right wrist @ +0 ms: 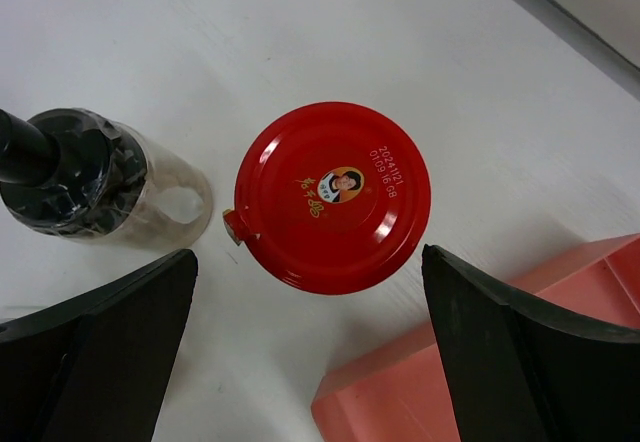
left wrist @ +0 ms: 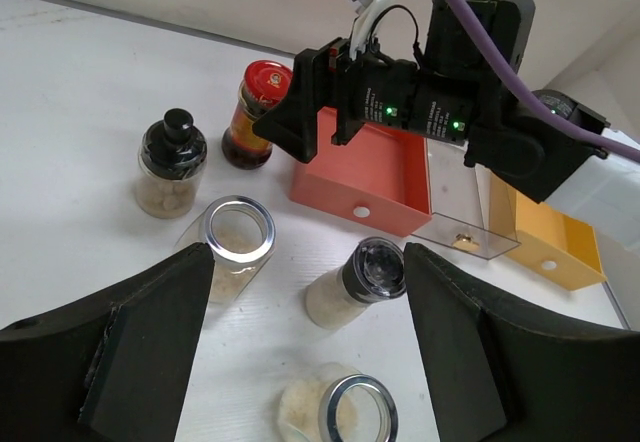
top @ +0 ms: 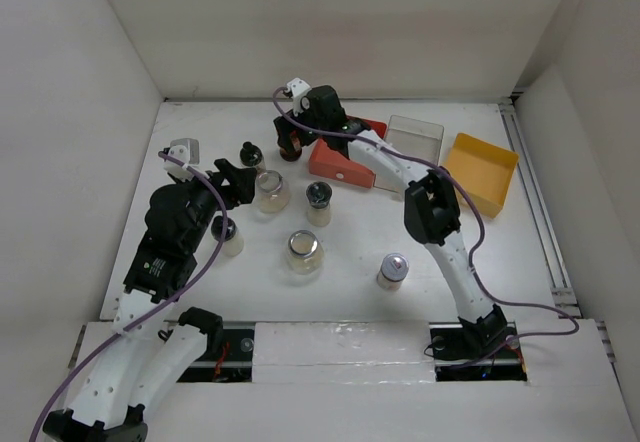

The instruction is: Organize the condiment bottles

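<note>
The red-capped jar (right wrist: pixel 332 197) stands upright at the far side of the tabletop (right wrist: pixel 200 32), just beside the red tray (right wrist: pixel 480 362), with a black-capped bottle (right wrist: pixel 80 177) close on its other side. I judge it to be glass: stiff, fairly heavy, slick and breakable, so I'd close on the body just under the lid. My right fingers (right wrist: pixel 100 352) are spread wide on either side above it, touching nothing. The left fingers (left wrist: pixel 150 342) also gape, empty, near a silver-lidded jar (left wrist: pixel 238 237).

Robotics lab cell: bare white walls (top: pixel 350 22) box in a white table (top: pixel 345 297); left arm (top: pixel 175 227) and right arm (top: pixel 432 217) bolted at its near edge.
</note>
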Robot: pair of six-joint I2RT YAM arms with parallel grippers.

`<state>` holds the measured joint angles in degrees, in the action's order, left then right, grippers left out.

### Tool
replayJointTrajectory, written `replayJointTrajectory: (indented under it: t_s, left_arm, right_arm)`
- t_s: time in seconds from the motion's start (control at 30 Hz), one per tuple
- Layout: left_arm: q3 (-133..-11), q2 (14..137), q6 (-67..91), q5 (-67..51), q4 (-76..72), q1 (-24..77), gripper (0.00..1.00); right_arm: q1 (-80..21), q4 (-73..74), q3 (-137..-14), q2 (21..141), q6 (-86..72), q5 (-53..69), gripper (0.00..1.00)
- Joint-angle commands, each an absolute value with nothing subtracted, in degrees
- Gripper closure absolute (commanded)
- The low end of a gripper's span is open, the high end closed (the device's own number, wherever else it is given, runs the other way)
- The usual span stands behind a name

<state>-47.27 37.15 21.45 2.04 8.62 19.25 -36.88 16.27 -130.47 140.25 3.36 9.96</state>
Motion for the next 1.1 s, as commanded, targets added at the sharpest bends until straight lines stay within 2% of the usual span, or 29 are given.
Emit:
replayJointTrajectory:
  t_s: [0.0,0.13,0.27,0.47,0.63,0.73,0.8,1.07]
  left_arm:
    - [-47.7,37.0,21.1,1.5,6.5,19.0,0.27]
    - [-47.7,37.0,21.1,1.5,6.5,19.0,0.27]
    - [-47.7,37.0,21.1,1.0,6.0,19.0,0.27]
    - [-47.7,36.5,21.1,0.4,6.0,19.0,0.29]
    - [-47.7,36.5,21.1,0.4,6.0,19.0,0.29]
    - [-47.7,35.9,21.1,-0.1,6.0,19.0,0.30]
    - [-47.2,35.9,21.1,-0.1,6.0,19.0,0.30]
    - [-47.2,35.9,20.6,-0.1,5.4,19.0,0.30]
  right_arm:
    - [-37.4,13.5,-133.7,140.1,3.0,12.1,0.00]
    - [-37.4,9.7,-133.7,141.4,1.8,11.6,0.00]
    - [-37.4,5.5,-134.5,143.7,-0.3,12.1,0.09]
    - [-37.4,3.6,-137.5,145.6,-2.5,12.2,0.15]
    - [-37.4,2.9,-137.5,146.7,-2.5,11.6,0.15]
    - [-37.4,0.1,-137.5,146.7,-3.0,11.1,0.30]
    - [-37.4,-2.4,-135.5,145.4,-4.4,11.6,0.46]
    - [-36.2,-21.6,-122.4,132.6,-13.3,18.4,0.47]
